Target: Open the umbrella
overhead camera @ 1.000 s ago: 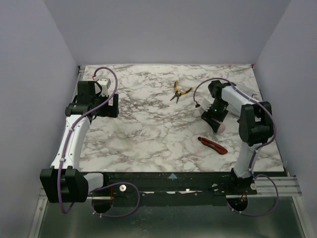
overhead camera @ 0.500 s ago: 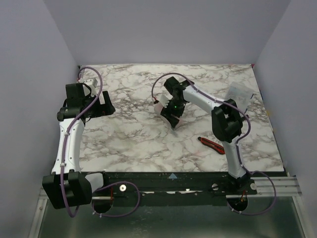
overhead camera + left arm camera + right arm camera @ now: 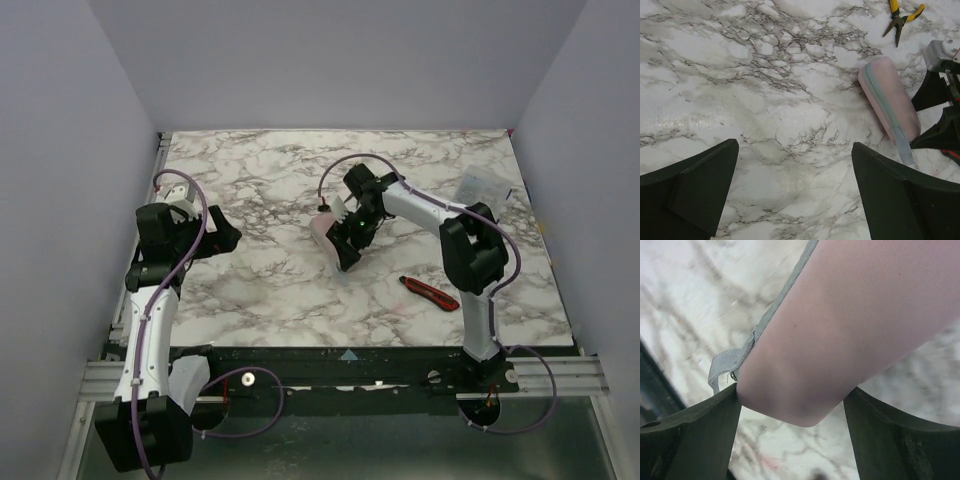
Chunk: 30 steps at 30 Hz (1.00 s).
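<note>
Top view, with both wrist views. The right gripper point(image 3: 345, 245) has its jaws open around one rounded end of a pale pink oblong fabric case point(image 3: 322, 228), near the middle of the white marble-patterned table point(image 3: 260, 290). You will find no lavender umbrella in any view; it may be inside the case, but nothing here confirms that.

The case's long axis runs from far-left to near-right, with that end nearer you. A grey zip seam runs along it, ending in a grey webbing pull tab point(image 3: 722, 367) just beside one finger.

The left gripper point(image 3: 795, 200) is spread wide and holds nothing. It sits well apart, and the case lies ahead and to its right. The right arm is therefore the nearer.

Hard to make out:
- whether the case rests on the table or is lifted;
- the case's near end, which the right gripper covers from above.

A red-and-black utility knife point(image 3: 430, 293) lies near the right arm. Yellow-handled pliers point(image 3: 900, 17) lie beyond the case.
</note>
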### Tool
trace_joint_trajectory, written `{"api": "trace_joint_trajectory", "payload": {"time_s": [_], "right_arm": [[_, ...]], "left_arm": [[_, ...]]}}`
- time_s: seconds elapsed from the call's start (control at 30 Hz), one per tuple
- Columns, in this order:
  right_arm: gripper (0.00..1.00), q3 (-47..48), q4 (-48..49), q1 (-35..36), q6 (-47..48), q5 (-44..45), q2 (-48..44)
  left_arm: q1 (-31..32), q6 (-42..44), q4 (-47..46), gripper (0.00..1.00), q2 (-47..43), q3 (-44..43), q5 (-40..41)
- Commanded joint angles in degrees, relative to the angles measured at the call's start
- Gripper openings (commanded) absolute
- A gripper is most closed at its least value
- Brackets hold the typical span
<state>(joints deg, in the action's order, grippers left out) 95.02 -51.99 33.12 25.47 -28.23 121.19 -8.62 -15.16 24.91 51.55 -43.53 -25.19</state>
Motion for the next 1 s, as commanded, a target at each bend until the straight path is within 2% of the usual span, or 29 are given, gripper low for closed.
{"api": "trace_joint_trajectory", "payload": {"time_s": [0.0,0.1,0.13,0.17,0.3,0.37,0.47,0.6,0.7,0.8,0.83,0.9,0.97], "right_arm": [[0.79,-9.12,1.0,1.41,-0.74,-10.59,-3.9],[0.82,-7.74,1.43,3.39,-2.16,-14.12,-1.85],[0.97,-3.55,1.11,5.01,-6.79,-16.82,2.06],[0.99,-1.87,1.1,5.24,-8.32,-17.54,3.24],[1.0,6.88,-1.63,5.81,-11.5,-19.35,7.39],[1.0,12.7,-7.0,5.8,-7.94,-20.41,8.67],[1.0,19.03,-14.06,5.8,3.43,-17.79,8.53],[1.0,20.24,-17.29,5.66,24.54,-9.47,5.35],[1.0,9.81,-9.37,5.69,44.57,-6.97,-2.77],[1.0,-3.49,-0.83,5.72,69.51,-8.84,-10.86],[1.0,-7.34,2.33,5.7,75.11,-9.48,-12.31],[1.0,-10.16,7.65,5.46,84.71,-12.62,-12.79],[1.0,-5.97,4.43,5.44,90.72,-16.11,-9.5]], "left_arm": [[-0.18,-1.7,-0.52,0.99,-2.63,-0.12,-1.81],[-0.17,-0.6,1.58,0.99,-4.3,-0.31,-1.09],[-0.26,-1.23,3.33,0.99,-4.45,-0.08,0.3],[-0.26,-1.67,3.13,0.98,-4.09,0.08,0.1],[-0.56,-4.75,-0.68,0.98,-1.73,0.37,-0.06],[-1.65,-6.42,-1.08,0.99,0.16,-1.18,-1.0],[-4.41,-8.2,-0.9,0.99,2.52,-3.02,-2.11],[-10.43,-13.95,-2.13,0.98,4.71,-2.31,-7.54],[-10.83,-15.31,-3.45,0.98,5.57,-0.65,-10.4],[-10.83,-17.56,-3.86,0.97,5.28,1.09,-12.61],[-10.8,-17.97,-3.98,0.97,4.84,1.68,-13.08],[-10.83,-17.59,-3.82,0.97,3.48,2.95,-13.39],[-10.82,-14.99,-2.05,0.97,2.45,3.75,-13.44]]}}
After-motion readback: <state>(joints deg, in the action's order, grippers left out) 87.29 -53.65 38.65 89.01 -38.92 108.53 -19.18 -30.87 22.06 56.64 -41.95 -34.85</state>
